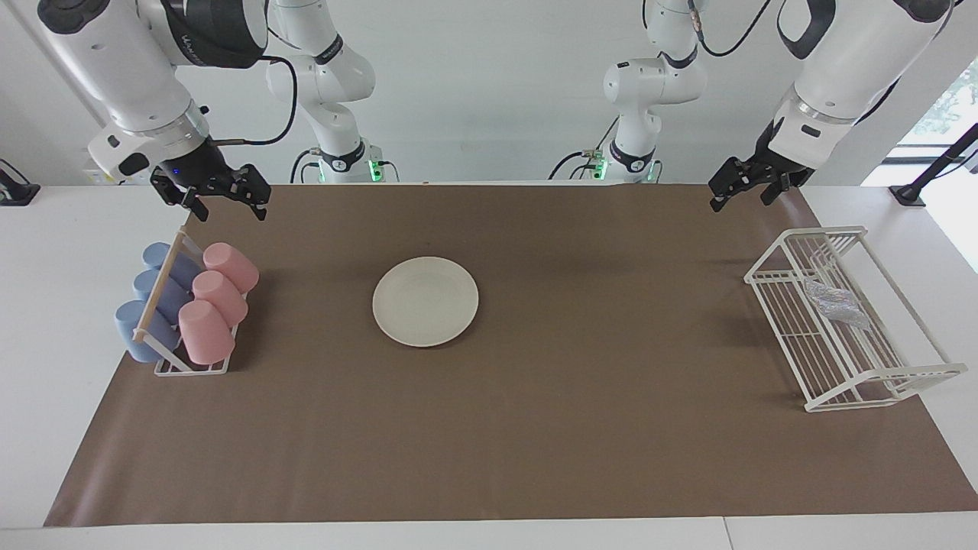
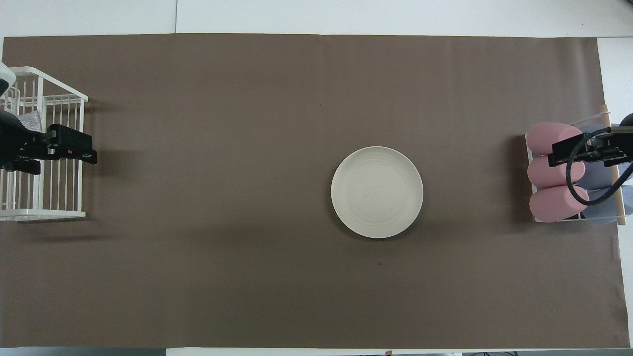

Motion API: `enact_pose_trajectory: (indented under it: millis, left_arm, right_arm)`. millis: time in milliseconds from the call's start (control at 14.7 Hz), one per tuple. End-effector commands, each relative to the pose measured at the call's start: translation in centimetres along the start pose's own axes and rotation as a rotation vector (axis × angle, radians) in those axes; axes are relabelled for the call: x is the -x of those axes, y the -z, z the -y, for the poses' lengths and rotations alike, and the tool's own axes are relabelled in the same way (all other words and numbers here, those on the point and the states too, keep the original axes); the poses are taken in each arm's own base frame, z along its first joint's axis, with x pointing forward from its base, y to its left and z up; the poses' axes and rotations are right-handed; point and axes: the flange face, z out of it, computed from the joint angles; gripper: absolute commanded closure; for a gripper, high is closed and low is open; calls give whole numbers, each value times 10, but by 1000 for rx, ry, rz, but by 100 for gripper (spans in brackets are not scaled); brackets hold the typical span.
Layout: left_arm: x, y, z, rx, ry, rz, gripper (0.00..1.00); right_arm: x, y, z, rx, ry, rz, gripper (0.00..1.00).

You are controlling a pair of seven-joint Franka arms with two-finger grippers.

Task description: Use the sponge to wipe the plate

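The cream-white plate (image 1: pixel 425 301) (image 2: pixel 377 192) lies flat on the brown mat, bare, somewhat toward the right arm's end. The silvery sponge (image 1: pixel 837 304) (image 2: pixel 30 120) rests inside a white wire rack (image 1: pixel 886 376) (image 2: pixel 49 213) at the left arm's end. My left gripper (image 1: pixel 739 200) (image 2: pixel 91 151) hangs open and holds nothing, in the air above the rack's robot-side edge; seen from overhead it covers part of the rack and the sponge. My right gripper (image 1: pixel 229 208) hangs open and holds nothing, above the cup holder.
A holder (image 1: pixel 170 365) with pink cups (image 1: pixel 218 302) (image 2: pixel 553 172) and blue cups (image 1: pixel 153 298) lying in it stands at the right arm's end. The brown mat (image 1: pixel 581 428) covers most of the white table.
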Motion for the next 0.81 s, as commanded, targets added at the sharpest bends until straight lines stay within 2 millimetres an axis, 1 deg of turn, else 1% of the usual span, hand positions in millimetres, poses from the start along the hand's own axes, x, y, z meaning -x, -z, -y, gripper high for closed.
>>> enact_pose_trajectory:
  millis: [0,543,678,746]
  left_arm:
    - [7,0,4,15,-4,-1,0]
    - [5,2,4,20,10,-17,0]
    - [1,3,2,20,12,-50,0]
    - [-1,2,4,-12,19,-56,0]
  right_arm:
    - [3,0,-2,3,18,9,0]
    - [3,0,-2,3,18,9,0]
    - [3,0,-2,3,18,9,0]
    - [3,0,-2,3,18,9,0]
